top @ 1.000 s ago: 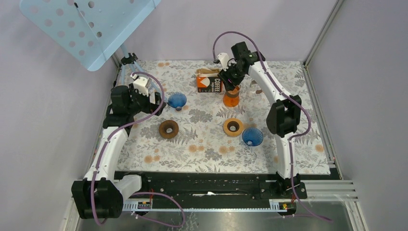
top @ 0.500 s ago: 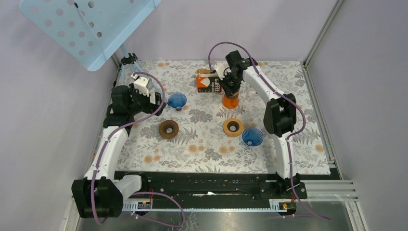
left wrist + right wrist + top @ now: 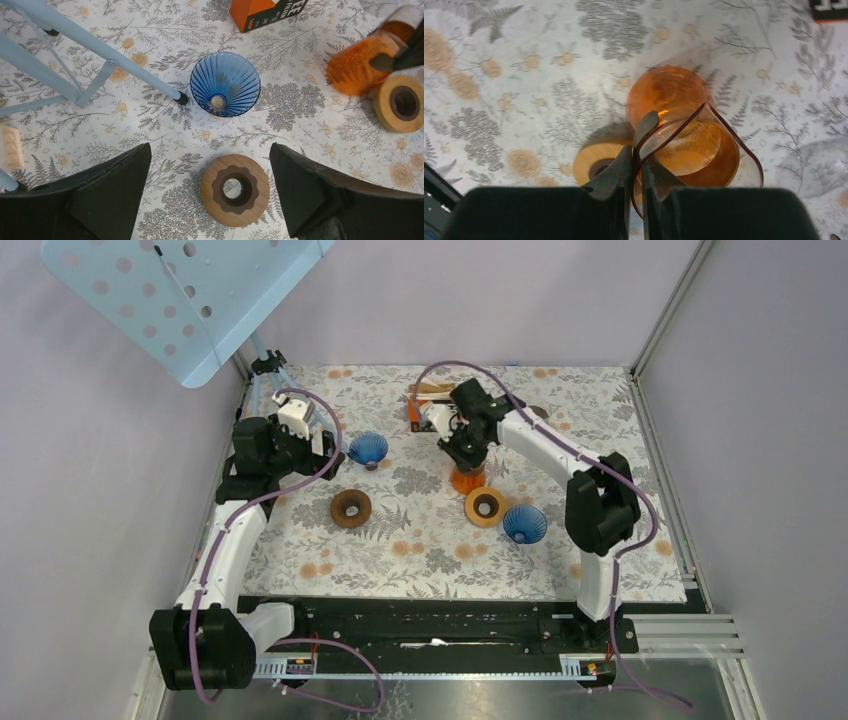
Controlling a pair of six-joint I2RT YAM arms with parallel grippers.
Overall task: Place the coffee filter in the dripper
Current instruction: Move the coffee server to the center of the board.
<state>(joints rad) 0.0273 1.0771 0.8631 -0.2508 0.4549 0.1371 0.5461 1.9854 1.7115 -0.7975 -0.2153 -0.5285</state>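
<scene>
Status: right fingers (image 3: 619,170) clamped on orange glass carafe (image 3: 674,95) rim; left fingers (image 3: 112,187) apart near blue dripper (image 3: 232,80), which holds no filter; placement not yet done

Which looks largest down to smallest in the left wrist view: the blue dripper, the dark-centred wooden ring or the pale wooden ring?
1. blue dripper and dark-centred wooden ring: about alike, not ranked.
2. pale wooden ring: smallest, though farther off and clipped by the frame edge.
</scene>
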